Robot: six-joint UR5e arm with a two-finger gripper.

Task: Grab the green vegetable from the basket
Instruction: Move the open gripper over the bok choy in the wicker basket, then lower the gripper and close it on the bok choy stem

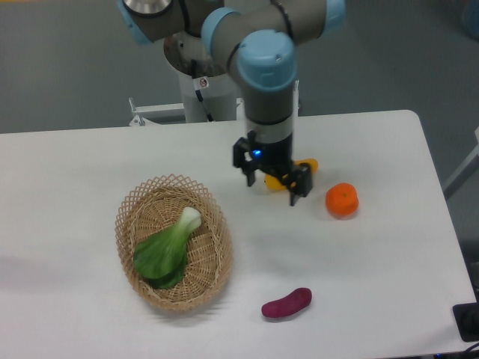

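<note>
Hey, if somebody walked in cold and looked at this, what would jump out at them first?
Probably the arm hanging over the table's middle, its open gripper partly hiding a yellow fruit. Next, the green vegetable lying in the basket at left, untouched. An orange sits right of the gripper, and a purple sweet potato near the front edge.

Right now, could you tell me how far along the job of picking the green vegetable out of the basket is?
Nothing is picked yet: the green vegetable lies in the basket, untouched. In hand is the approach: the gripper hangs open and empty, in front of the yellow fruit, off to the basket's right. Left: reaching over the basket, descending, gripping the vegetable and lifting it out.
</note>
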